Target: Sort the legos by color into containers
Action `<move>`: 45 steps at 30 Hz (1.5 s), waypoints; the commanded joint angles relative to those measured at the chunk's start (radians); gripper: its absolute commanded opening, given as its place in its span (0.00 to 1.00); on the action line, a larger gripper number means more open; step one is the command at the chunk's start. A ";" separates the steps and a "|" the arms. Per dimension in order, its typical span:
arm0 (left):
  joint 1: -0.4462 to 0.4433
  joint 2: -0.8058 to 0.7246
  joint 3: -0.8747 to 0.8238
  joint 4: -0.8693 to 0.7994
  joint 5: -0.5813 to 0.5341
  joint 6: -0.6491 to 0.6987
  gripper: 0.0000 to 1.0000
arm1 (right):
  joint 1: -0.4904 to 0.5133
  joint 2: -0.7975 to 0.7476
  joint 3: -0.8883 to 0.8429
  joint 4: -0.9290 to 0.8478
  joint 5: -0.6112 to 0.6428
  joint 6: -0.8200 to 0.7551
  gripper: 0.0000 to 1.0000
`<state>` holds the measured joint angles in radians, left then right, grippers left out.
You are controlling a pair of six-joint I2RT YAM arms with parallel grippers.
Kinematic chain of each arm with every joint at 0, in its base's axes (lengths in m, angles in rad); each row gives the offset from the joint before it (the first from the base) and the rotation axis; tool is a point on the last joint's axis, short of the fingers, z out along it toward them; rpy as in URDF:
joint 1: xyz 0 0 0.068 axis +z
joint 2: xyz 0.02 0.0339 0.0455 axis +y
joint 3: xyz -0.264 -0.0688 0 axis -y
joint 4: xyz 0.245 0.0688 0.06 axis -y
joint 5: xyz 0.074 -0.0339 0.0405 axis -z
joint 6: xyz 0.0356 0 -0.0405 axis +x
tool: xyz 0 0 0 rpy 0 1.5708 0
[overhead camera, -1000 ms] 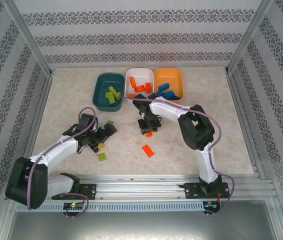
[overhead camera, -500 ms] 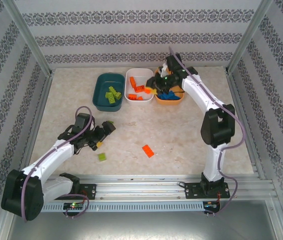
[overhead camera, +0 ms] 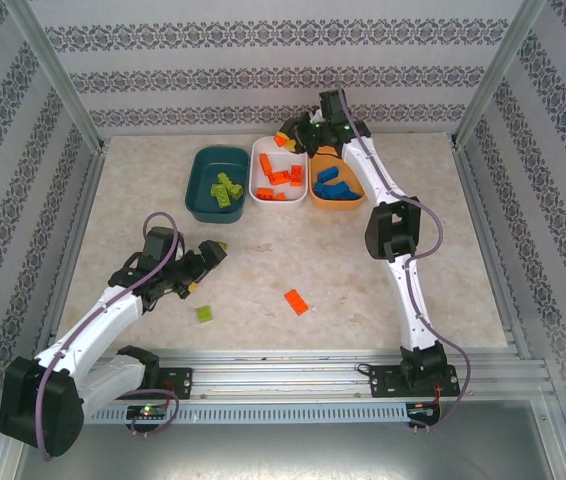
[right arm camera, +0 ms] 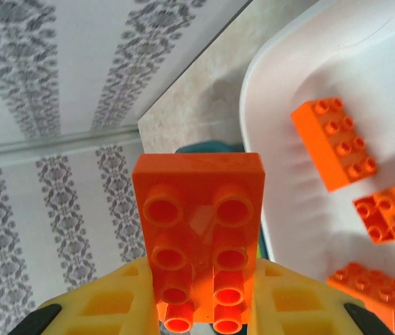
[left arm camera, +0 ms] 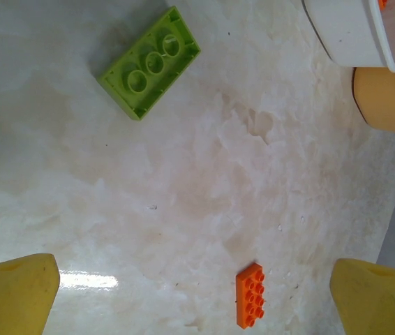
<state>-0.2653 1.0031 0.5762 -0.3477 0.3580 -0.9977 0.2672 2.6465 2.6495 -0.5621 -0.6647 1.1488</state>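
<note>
My right gripper (overhead camera: pixel 291 135) hangs over the back rim of the white container (overhead camera: pixel 300 172), shut on an orange lego (right arm camera: pixel 197 209) clamped between its yellow fingers (right arm camera: pixel 107 310). Several orange legos (right arm camera: pixel 333 143) lie in the white bin (right arm camera: pixel 288 188). Green legos (overhead camera: pixel 226 190) sit in the teal container (overhead camera: pixel 199 180), blue ones (overhead camera: pixel 335 185) in the orange container (overhead camera: pixel 349 152). My left gripper (overhead camera: pixel 208 268) stands open low over the table, nothing between its fingers (left arm camera: pixel 16 296). Loose on the table are a green lego (left arm camera: pixel 148 61), another green one (overhead camera: pixel 205 313) and an orange one (overhead camera: pixel 296 301).
The three bins stand side by side at the back centre. Patterned walls and metal posts (overhead camera: pixel 53 75) close in the table on three sides. The rail (overhead camera: pixel 293 375) with both arm bases runs along the near edge.
My right arm lifted the orange lego from the table's middle, carried it to the bins and now holds it further back-left over the white bin. My left arm shifted only slightly.
</note>
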 commanded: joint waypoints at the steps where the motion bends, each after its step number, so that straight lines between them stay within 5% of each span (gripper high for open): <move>1: 0.014 -0.019 0.025 -0.037 -0.030 0.049 1.00 | -0.017 0.068 0.059 0.066 0.035 0.110 0.27; 14: 0.032 0.031 0.071 -0.003 -0.056 0.103 1.00 | -0.009 0.105 0.065 0.100 0.040 0.140 0.47; 24: 0.042 0.025 0.071 -0.032 -0.063 0.062 1.00 | -0.009 0.031 0.044 0.087 0.017 0.117 0.50; 30: 0.042 0.053 0.084 -0.048 -0.082 0.072 1.00 | -0.005 -0.129 -0.021 -0.043 -0.033 -0.042 0.51; 45: 0.032 0.197 0.109 0.071 -0.042 0.012 1.00 | 0.010 -0.833 -0.822 -0.302 -0.022 -0.621 0.56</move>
<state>-0.2337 1.1866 0.6434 -0.3054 0.3069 -0.9760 0.2607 1.8675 1.9221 -0.7517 -0.6895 0.6876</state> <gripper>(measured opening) 0.999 0.561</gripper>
